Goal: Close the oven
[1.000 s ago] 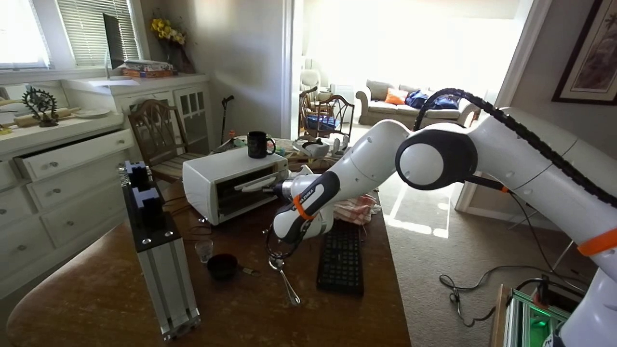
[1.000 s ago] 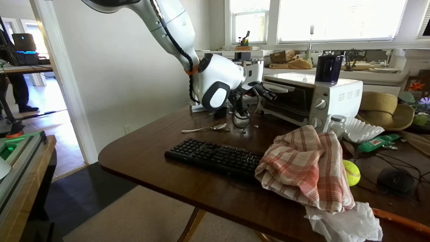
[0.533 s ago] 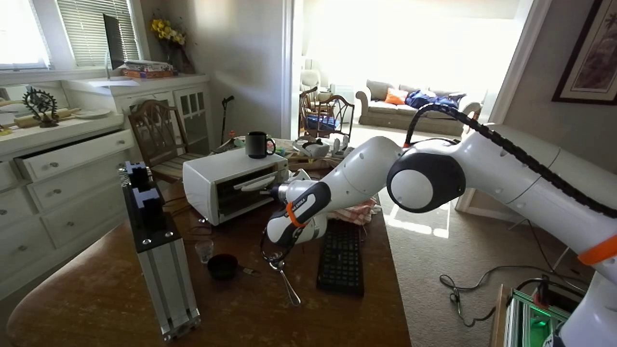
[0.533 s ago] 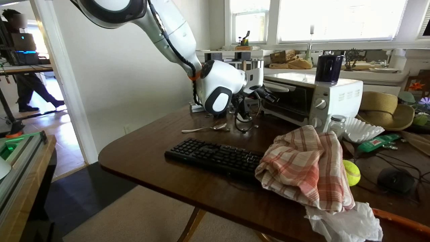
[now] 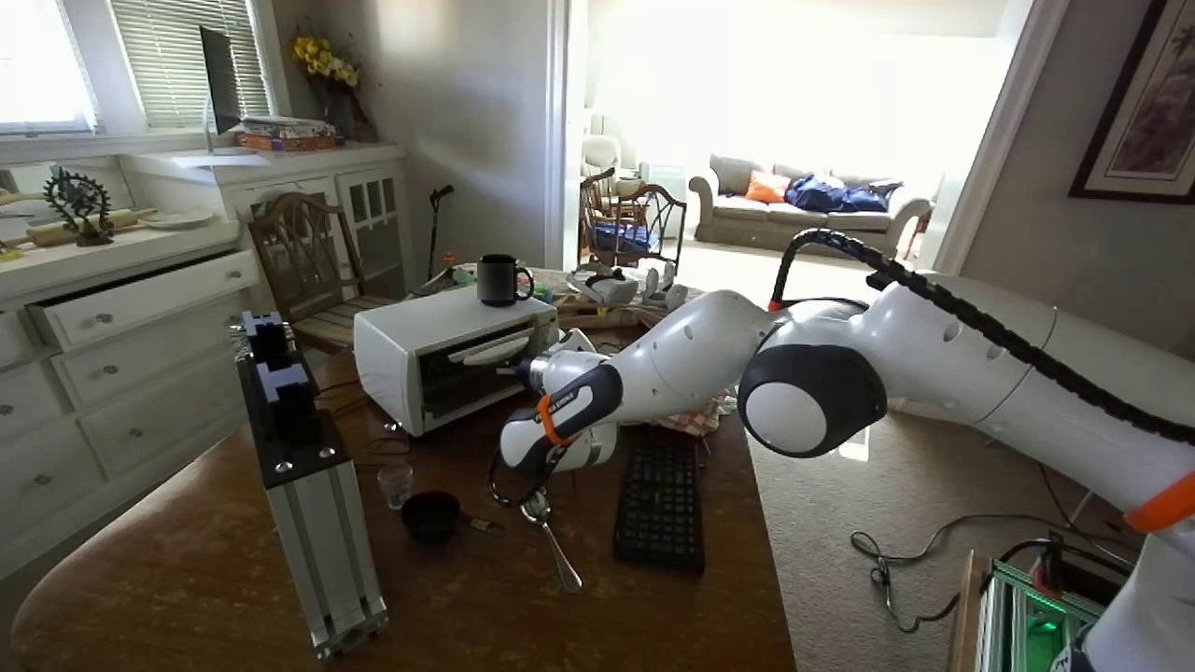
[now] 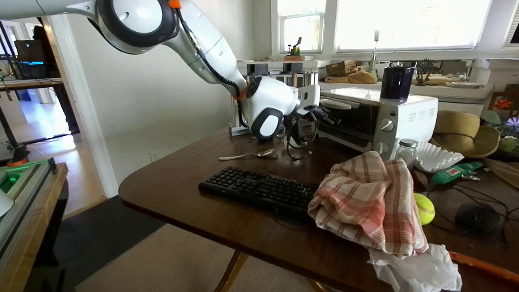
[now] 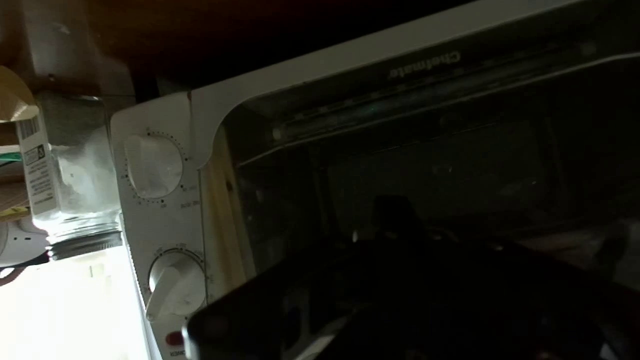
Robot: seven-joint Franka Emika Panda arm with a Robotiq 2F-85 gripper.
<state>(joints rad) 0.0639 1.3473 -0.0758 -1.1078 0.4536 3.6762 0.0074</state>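
Note:
A white toaster oven, the oven [image 5: 385, 373] [image 6: 413, 125], stands on the table with its dark glass door [image 7: 425, 130] raised. In both exterior views the door's white handle [image 5: 490, 351] [image 6: 339, 105] sits near the oven's front. Whether a slim gap remains at the door's top I cannot tell. My dark gripper [image 5: 509, 371] [image 6: 334, 120] is at the door, just below the handle, its fingers together and nothing seen between them. In the wrist view the fingertips [image 7: 392, 205] show as a black shape against the glass; contact there is too dark to judge.
A dark mug [image 6: 397, 83] stands on the oven's top. A glass jar [image 7: 82, 165] is beside the control knobs. Around lie a keyboard [image 6: 259, 188], checked towel [image 6: 365, 198], spoon [image 5: 557, 551], black pan [image 5: 431, 516] and small glass [image 5: 396, 485]. A tall metal frame [image 5: 327, 551] stands near the table edge.
The arm's elbow has come down, and the wrist has shifted a little towards the oven. The door handle has moved slightly up and in towards the oven's body.

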